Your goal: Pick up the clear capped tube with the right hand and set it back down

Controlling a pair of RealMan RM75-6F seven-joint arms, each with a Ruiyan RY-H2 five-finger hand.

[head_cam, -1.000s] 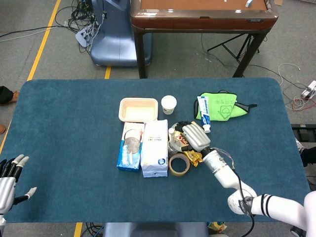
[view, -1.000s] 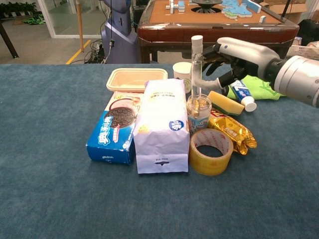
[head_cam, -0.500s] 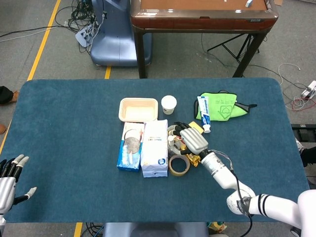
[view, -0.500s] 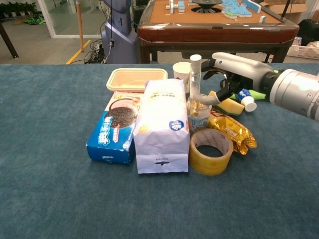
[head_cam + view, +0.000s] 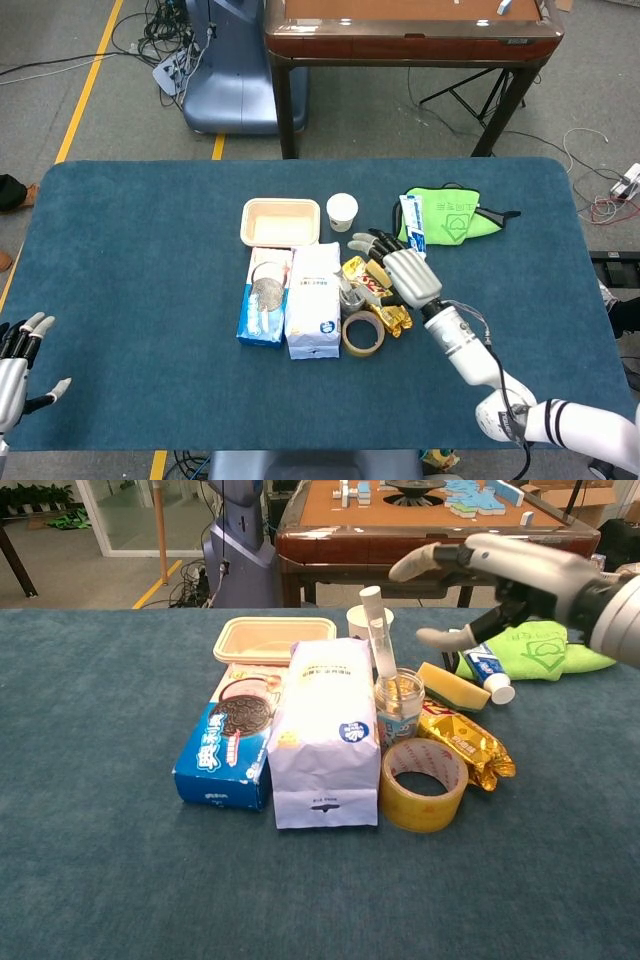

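Right hand point(image 5: 500, 575) released, drew back; tube point(image 5: 379, 650) near-upright, cap tilted left.

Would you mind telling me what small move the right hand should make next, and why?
Probably draw the right hand up and back, away from the cluster. Its fingers are spread and hold nothing, and the clear capped tube stands tilted in the small jar, apart from the hand, so the set-down looks done.

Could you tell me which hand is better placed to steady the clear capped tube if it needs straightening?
The right hand: it hovers open beside the tilted clear capped tube, while the left hand sits at the table's near left corner.
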